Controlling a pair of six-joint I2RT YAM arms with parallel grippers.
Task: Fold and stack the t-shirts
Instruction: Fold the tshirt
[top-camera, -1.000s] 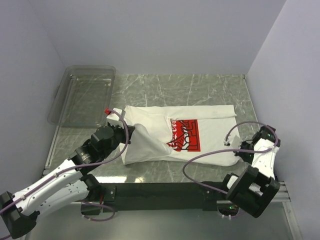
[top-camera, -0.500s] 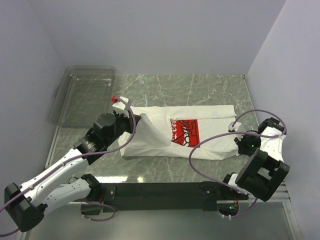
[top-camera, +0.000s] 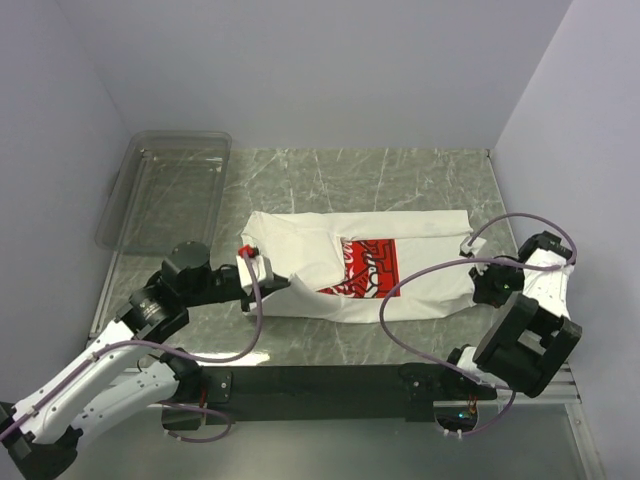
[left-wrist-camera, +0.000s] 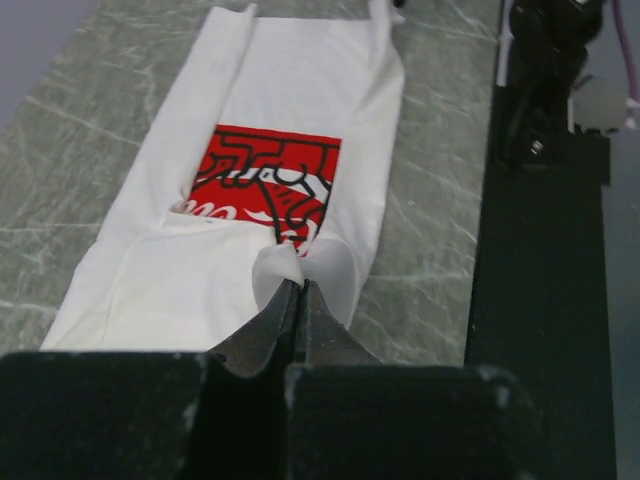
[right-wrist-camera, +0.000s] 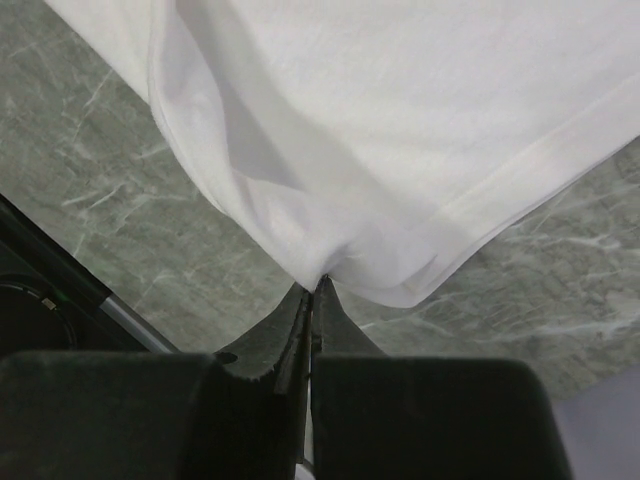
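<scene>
Across the middle of the green marbled table (top-camera: 420, 180) lies a white t-shirt (top-camera: 420, 250), folded into a long creased band, its red square print (left-wrist-camera: 265, 180) carrying black line-work and white script too crumpled to read. Beside the print the left gripper (left-wrist-camera: 298, 290) pinches a raised tuft of cloth; the right gripper (right-wrist-camera: 315, 285) pinches the hem corner at the shirt's right end.

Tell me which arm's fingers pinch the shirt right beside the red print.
The left fingers: they pinch a fold of the t-shirt at the red print edge; the right fingers hold plain white hem.
</scene>
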